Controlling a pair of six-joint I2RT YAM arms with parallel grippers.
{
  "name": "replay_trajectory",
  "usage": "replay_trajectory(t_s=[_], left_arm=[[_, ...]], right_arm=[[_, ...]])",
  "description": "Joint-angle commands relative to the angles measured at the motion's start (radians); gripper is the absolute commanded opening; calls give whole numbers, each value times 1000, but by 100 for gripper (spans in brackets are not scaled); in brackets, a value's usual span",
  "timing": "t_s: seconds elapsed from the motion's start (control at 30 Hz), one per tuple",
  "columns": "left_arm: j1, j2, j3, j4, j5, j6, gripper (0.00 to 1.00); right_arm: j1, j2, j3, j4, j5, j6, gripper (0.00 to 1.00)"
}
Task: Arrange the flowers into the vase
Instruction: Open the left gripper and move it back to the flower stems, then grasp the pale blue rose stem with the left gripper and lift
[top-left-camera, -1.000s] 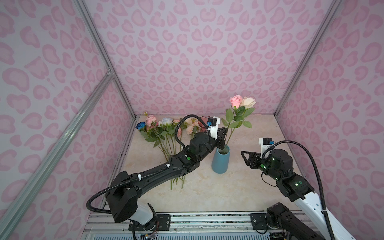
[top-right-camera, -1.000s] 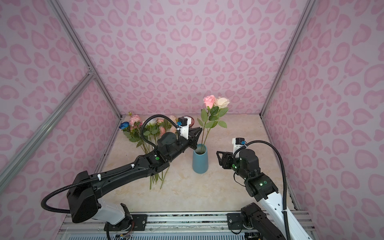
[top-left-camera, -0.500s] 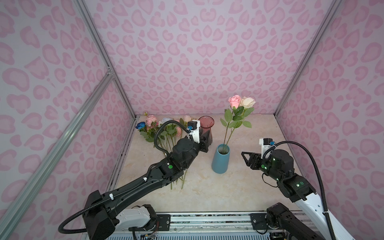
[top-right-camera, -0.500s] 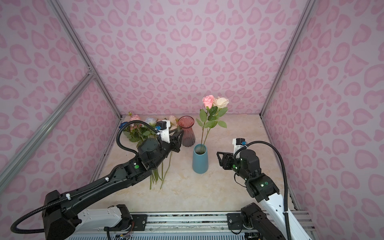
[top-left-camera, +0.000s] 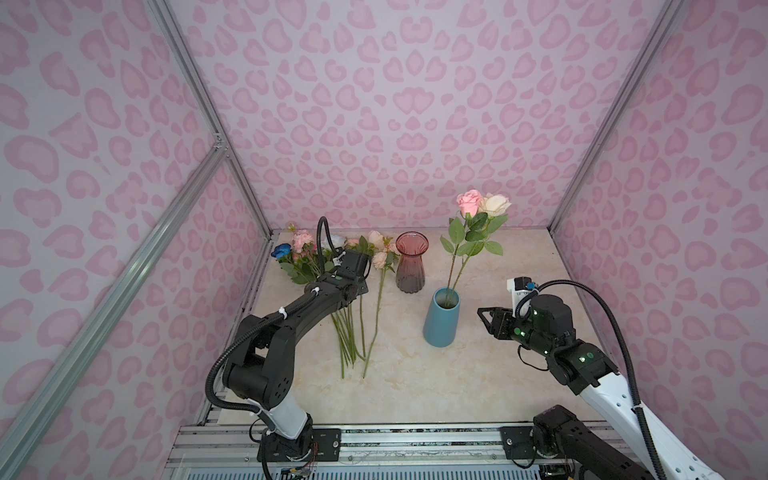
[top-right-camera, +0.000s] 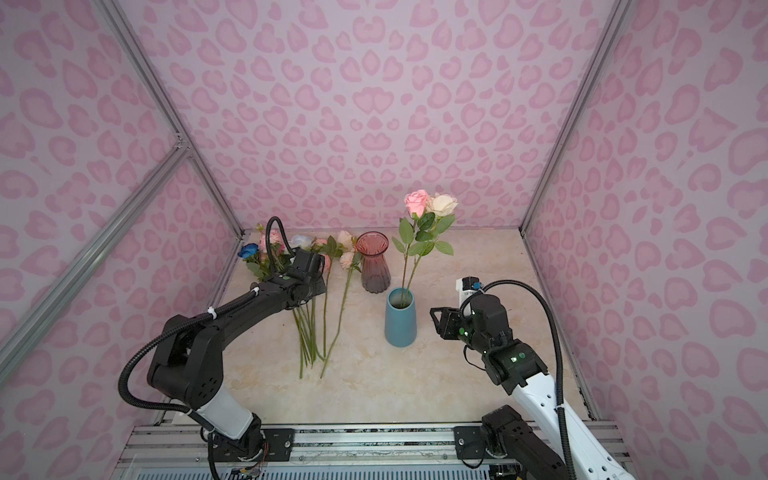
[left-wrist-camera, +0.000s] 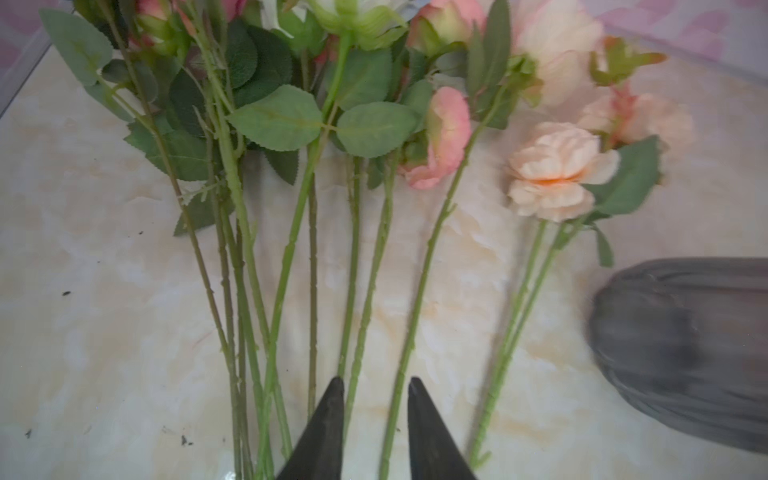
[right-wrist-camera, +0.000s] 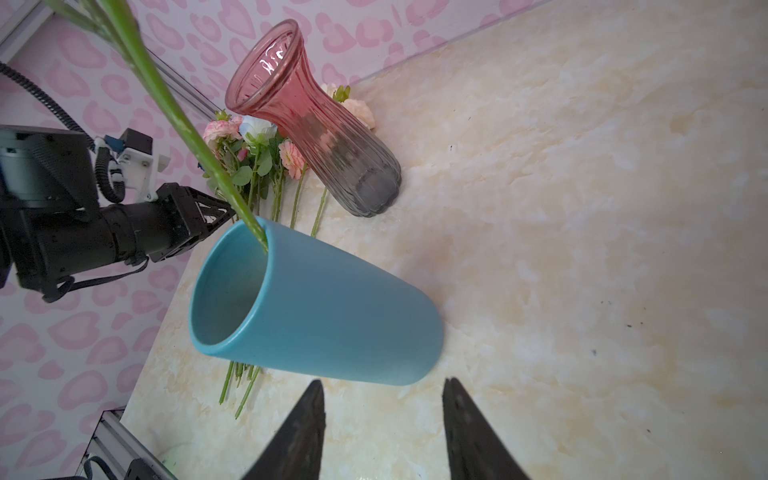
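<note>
Mostly pastel, long-stemmed flowers (left-wrist-camera: 557, 170)

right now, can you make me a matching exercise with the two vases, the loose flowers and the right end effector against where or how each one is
Things:
1 blue vase
2 pink glass vase
3 loose flowers
4 right end effector

States:
a lying flat on the table
b open, holding nothing
c upright and empty
d upright, holding two roses

Pairs: 1-d, 2-c, 3-a, 4-b
</note>
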Motion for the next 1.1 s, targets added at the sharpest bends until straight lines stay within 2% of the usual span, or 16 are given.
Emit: replay_trajectory(t_s=[0.0, 0.1, 0.33, 0.43, 0.6, 0.7, 0.9, 1.07], left_arm=[[46, 63, 55, -61, -62, 16, 30], [90, 141, 110, -56, -45, 51, 28], [115, 283, 227, -69, -55, 100, 28], [119, 289, 221, -66, -78, 106, 28], [123, 262, 193, -42, -55, 119, 28], [132, 294, 216, -50, 3, 132, 23], [132, 287, 192, -36, 14, 124, 11], [133, 261, 196, -44, 23, 135, 7]], right_arm=[[1, -6, -8, 18, 5, -20, 49], [-1, -8, -24, 24, 11, -19, 49], [-5, -26, -57, 27, 17, -20, 49], [-8, -39, -55, 8, 28, -34, 48], [-19, -51, -61, 5, 25, -32, 48], [-22, -46, -58, 10, 18, -33, 48], [-22, -53, -46, 3, 22, -28, 48], [-23, -61, -43, -6, 25, -26, 48]])
